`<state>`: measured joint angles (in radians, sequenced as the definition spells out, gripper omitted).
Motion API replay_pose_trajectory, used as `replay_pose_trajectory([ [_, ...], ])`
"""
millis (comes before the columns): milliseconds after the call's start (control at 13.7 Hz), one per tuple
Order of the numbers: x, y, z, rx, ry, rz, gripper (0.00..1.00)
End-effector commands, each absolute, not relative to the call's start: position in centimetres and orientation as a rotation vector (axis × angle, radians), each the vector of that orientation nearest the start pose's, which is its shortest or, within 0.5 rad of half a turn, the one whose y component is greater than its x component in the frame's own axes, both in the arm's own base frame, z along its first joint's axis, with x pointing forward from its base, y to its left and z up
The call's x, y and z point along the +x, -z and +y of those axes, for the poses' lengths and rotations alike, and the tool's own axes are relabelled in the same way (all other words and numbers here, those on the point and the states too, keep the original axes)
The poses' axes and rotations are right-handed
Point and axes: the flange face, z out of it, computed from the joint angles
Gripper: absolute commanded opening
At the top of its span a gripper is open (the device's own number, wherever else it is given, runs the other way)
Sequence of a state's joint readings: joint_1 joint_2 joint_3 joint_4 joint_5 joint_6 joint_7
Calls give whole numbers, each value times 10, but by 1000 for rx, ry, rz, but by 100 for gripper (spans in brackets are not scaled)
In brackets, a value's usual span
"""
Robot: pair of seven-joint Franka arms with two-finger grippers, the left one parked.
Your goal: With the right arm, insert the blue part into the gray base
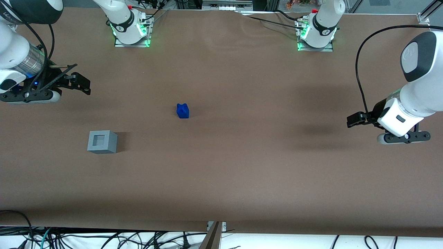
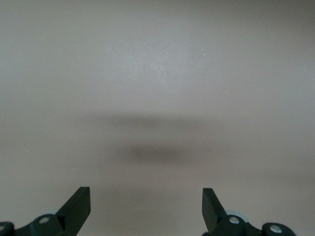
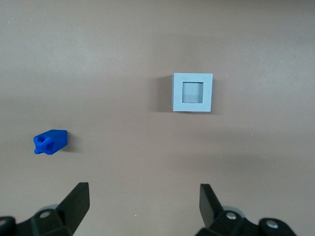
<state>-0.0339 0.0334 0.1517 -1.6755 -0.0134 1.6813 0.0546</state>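
Gray base: you see it standing on the brown desk, nearest the front edge of the task's things, toward the working arm's end; its square recess faces up and holds nothing.
Blue part: you find it farther from the front camera than the base, near the desk's middle, well apart from the base, resting on the surface.
Gripper: your right arm holds it above the desk at the working arm's end edge, fingers spread apart, gripping nothing; both parts lie in its wrist view.
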Motion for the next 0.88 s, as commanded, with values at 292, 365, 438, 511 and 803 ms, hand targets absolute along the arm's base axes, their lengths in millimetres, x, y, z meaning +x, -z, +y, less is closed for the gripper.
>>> replay_pose_trajectory([
  [292,564,-569,67,-3139,-45,-109,99],
  [365,564,-568,70,-3139,-45,-104,99],
  [438,564,-569,76,-3138,-31,-111,99],
  [511,564,-570,83,-3136,-14,-130,99],
  [803,565,-552,131,-3123,-46,-222,99],
])
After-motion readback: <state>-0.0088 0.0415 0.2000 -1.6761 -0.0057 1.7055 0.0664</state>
